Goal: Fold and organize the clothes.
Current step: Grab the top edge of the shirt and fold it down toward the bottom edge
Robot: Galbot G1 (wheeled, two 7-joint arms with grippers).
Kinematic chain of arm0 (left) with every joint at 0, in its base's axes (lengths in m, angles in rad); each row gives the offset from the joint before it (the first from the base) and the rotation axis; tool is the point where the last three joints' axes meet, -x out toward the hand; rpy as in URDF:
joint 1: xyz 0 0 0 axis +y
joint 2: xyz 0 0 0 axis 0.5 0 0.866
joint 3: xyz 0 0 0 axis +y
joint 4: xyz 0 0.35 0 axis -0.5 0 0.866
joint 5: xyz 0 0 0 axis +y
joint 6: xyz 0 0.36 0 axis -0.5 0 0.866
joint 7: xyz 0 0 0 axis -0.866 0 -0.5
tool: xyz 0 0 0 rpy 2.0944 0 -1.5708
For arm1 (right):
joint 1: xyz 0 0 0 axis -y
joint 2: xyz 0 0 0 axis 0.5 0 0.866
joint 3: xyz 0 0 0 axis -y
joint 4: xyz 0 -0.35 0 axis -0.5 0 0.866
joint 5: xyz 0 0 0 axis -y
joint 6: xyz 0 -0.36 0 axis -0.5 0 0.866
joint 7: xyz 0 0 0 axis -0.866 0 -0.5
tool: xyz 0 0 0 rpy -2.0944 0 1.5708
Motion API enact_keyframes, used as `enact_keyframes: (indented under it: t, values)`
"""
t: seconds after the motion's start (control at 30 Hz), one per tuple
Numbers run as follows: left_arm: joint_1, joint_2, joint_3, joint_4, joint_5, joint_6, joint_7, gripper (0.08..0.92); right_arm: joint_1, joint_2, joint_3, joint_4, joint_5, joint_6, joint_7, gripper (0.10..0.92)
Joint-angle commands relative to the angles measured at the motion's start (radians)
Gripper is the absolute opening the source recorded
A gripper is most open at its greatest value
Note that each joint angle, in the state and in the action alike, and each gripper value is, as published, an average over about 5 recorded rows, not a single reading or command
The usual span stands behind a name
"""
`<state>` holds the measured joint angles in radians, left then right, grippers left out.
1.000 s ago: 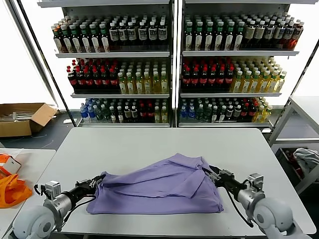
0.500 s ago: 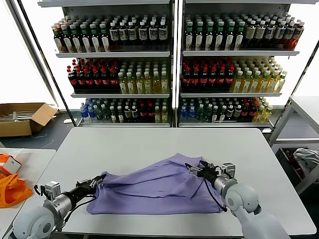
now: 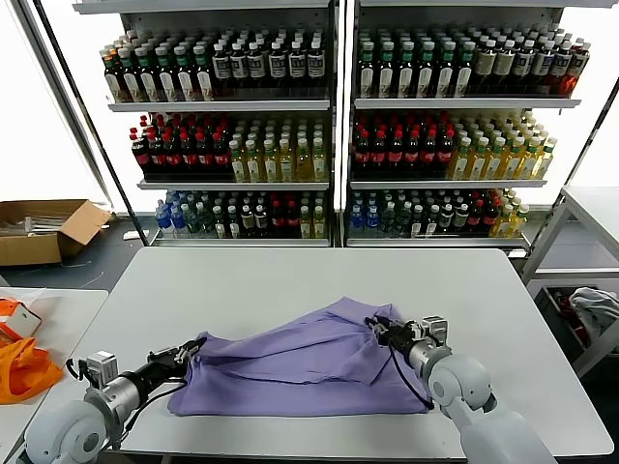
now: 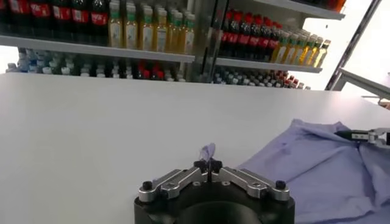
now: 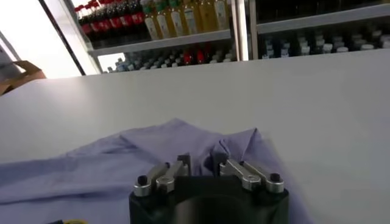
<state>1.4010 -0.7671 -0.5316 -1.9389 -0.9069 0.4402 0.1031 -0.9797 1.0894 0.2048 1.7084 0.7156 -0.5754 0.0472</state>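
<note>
**Both pincers on the shirt, one at each end**

The right pincer [image 3: 375,327] was in over the far right part of the lavender T-shirt [image 3: 300,362], its fingers drawn in narrow around a raised bunch of cloth. In the right wrist view the fabric humped up between the fingertips [image 5: 183,161], though a small gap showed there, so whether the grip was fully set could not be made out. The left pincer [image 3: 191,350] was held up at the shirt's left edge, pinched tight on a small tuft of purple cloth that poked up between its tips in the left wrist view [image 4: 208,163].

Out from there, the shirt lay spread and rumpled on the near half of the white counter [image 3: 290,275], its long axis running left to right between the two arms. The bulk of the cloth lay to the left of the right pincer and to the right of the left one, so each arm was at its own end and neither had to reach across. The shirt's high point was at the left pincer, with the fabric sloping down to the near edge of the counter.

That looked like the set-up for a lift or a fold across the long axis. The danger, by my reading, was a thin pinch on the right slipping once the cloth came under tension.

Beyond stood shelves of bottles [image 3: 338,145]; orange fabric [image 3: 21,367] lay off to the left.
</note>
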Motion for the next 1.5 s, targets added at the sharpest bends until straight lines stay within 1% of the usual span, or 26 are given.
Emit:
enact_keyframes:
  t: [0.03, 0.13, 0.27, 0.47, 0.73, 1.17, 1.5]
  values:
    - [0.001, -0.001, -0.003, 0.001, 0.000, -0.001, 0.001, 0.094, -0.004, 0.001, -0.001, -0.006, 0.001, -0.002, 0.008, 0.133]
    - [0.001, -0.002, -0.004, -0.001, 0.000, -0.001, 0.001, 0.094, -0.010, -0.005, 0.006, 0.000, 0.003, -0.002, 0.006, 0.106]
    - [-0.002, -0.004, -0.004, -0.001, 0.001, 0.000, 0.001, 0.095, -0.012, -0.006, 0.021, 0.020, 0.023, 0.001, 0.003, 0.106]
    - [-0.004, 0.000, -0.007, -0.004, -0.002, 0.000, 0.001, 0.098, -0.022, -0.018, 0.058, 0.089, 0.076, 0.004, -0.005, 0.106]
    - [-0.006, 0.001, -0.008, -0.011, -0.004, 0.000, 0.002, 0.095, -0.084, -0.036, 0.095, 0.151, 0.084, 0.009, -0.014, 0.106]
    - [-0.004, 0.006, -0.029, -0.010, -0.016, 0.000, 0.005, 0.096, -0.217, -0.113, 0.200, 0.386, 0.161, -0.002, 0.010, 0.106]
    - [0.071, 0.032, -0.076, -0.071, -0.041, 0.009, -0.002, 0.094, -0.458, -0.118, 0.323, 0.540, 0.168, -0.002, 0.007, 0.106]
